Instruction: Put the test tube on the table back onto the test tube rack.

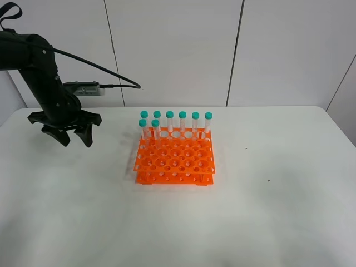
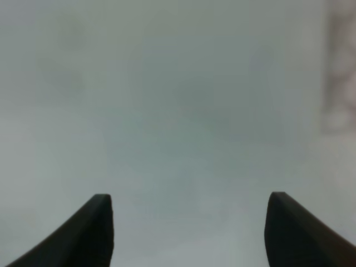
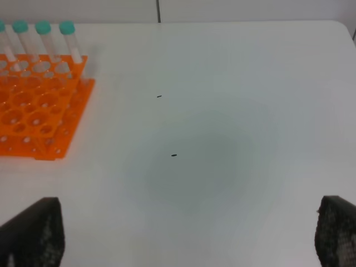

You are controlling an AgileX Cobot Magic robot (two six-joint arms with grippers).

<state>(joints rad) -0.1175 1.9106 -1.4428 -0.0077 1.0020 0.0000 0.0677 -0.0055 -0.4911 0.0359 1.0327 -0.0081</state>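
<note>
No loose test tube seen on table (image 1: 278,222); eight capped tubes (image 1: 176,123) stand in test tube rack (image 1: 175,161).
Left gripper (image 1: 74,135) held wide apart, empty; right gripper (image 3: 183,236) likewise spread.
Tube judged light, stiff, slippery: best gripped mid-barrel.

A bright orange plastic two-tier rack (image 1: 175,157) with a grid of round holes stands near the middle of the large plain white table (image 1: 278,211). Eight slim clear tubes with teal-green screw caps (image 1: 182,123) stand upright in its two back rows.
</note>
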